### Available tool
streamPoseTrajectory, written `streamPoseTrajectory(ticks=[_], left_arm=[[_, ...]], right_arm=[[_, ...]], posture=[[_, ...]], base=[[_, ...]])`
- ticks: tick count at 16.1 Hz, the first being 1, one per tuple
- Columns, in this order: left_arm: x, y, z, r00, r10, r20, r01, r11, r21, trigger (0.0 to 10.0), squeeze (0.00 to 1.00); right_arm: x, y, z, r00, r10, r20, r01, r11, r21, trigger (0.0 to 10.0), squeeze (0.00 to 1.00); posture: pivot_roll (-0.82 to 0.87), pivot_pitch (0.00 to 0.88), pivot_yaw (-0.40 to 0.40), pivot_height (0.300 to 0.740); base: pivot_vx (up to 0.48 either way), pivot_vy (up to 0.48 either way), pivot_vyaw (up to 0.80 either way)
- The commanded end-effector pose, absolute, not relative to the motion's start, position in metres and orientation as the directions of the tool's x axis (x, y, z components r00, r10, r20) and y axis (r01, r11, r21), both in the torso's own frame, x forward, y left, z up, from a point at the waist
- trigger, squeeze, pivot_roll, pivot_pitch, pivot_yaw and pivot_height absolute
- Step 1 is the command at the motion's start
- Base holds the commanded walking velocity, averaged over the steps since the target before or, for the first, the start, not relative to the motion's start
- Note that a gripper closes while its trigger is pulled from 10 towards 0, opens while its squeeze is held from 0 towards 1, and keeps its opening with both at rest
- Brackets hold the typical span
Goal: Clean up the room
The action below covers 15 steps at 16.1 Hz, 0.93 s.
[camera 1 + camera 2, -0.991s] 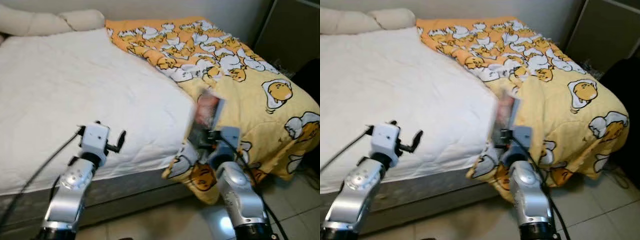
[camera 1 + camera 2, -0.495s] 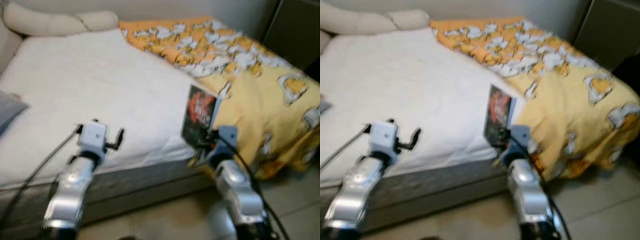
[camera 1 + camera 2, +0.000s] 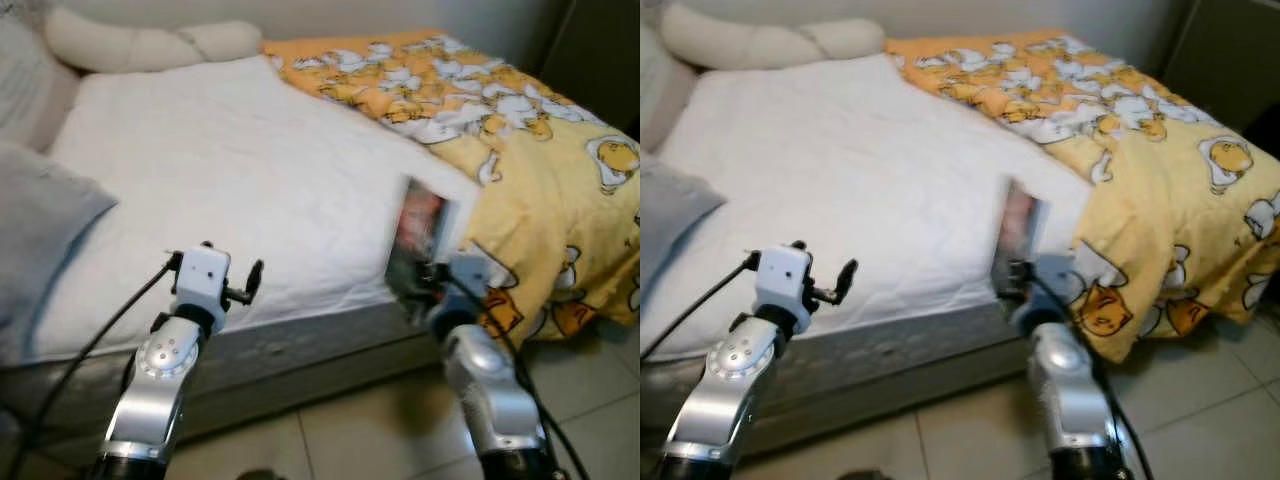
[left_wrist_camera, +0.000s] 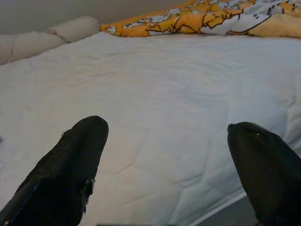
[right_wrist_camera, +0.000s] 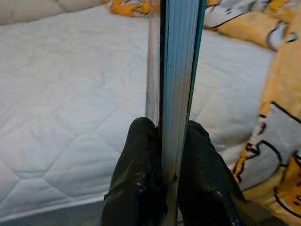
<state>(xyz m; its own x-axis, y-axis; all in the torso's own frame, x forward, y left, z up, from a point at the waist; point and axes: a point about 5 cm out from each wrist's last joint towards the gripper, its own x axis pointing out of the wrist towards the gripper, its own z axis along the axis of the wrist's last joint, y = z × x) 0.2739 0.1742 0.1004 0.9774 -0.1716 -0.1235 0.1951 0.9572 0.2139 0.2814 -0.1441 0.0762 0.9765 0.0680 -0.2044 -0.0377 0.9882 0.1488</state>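
Observation:
My right gripper [image 5: 170, 141] is shut on a book [image 3: 418, 235], which it holds upright over the near edge of the bed. The book's cover is dark red and its page edge [image 5: 178, 70] faces the right wrist camera. The white mattress [image 3: 230, 180] lies just behind it. My left gripper [image 4: 164, 150] is open and empty, its black fingers [image 4: 70, 165] spread wide above the mattress near the bed's front edge. In the head view the left gripper [image 3: 245, 285] sits to the left of the book.
A yellow blanket [image 3: 540, 150] with an egg cartoon print covers the bed's right side and hangs to the floor. Cream pillows [image 3: 150, 45] lie at the head. A grey cushion [image 3: 40, 230] sits at the left. Tiled floor [image 3: 330, 440] runs below, and a dark cabinet [image 3: 595, 50] stands at the right.
The camera has swung left, bringing the grey cushion into view. The book stays clamped in my right gripper and now shows more edge-on. The left arm holds its pose.

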Motion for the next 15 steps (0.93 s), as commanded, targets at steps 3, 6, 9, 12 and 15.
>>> streamPoseTrajectory(ticks=[3, 6, 9, 12, 15], left_arm=[[0.276, 0.179, 0.107, 0.982, -0.164, -0.092, 0.179, 0.965, 0.194, 0.0, 0.00], [0.276, 0.180, 0.107, 0.985, -0.148, -0.090, 0.164, 0.965, 0.204, 0.0, 0.00], [0.279, 0.178, 0.108, 0.987, -0.136, -0.083, 0.151, 0.967, 0.206, 10.0, 0.00], [0.281, 0.180, 0.110, 0.989, -0.123, -0.078, 0.137, 0.968, 0.212, 10.0, 0.00], [0.284, 0.184, 0.114, 0.993, -0.104, -0.055, 0.113, 0.973, 0.201, 10.0, 0.00]], right_arm=[[0.286, -0.139, 0.089, 0.987, 0.080, -0.142, -0.058, 0.986, 0.155, 10.0, 0.00], [0.286, -0.139, 0.090, 0.987, 0.081, -0.141, -0.059, 0.986, 0.155, 10.0, 0.00], [0.288, -0.139, 0.091, 0.987, 0.084, -0.135, -0.063, 0.986, 0.151, 10.0, 0.00], [0.289, -0.133, 0.097, 0.986, 0.129, -0.103, -0.112, 0.981, 0.156, 10.0, 0.00], [0.289, -0.124, 0.099, 0.969, 0.224, -0.108, -0.210, 0.970, 0.126, 10.0, 0.00]], posture=[[0.04, 0.000, -0.008, 0.740], [0.04, 0.000, -0.009, 0.740], [0.04, 0.000, -0.010, 0.740], [0.04, 0.000, -0.011, 0.740], [0.04, 0.000, -0.012, 0.740]], base=[[0.000, 0.000, 0.00], [0.000, 0.000, 0.00], [0.000, 0.000, 0.00], [0.000, 0.000, 0.00], [0.000, 0.000, 0.27]])
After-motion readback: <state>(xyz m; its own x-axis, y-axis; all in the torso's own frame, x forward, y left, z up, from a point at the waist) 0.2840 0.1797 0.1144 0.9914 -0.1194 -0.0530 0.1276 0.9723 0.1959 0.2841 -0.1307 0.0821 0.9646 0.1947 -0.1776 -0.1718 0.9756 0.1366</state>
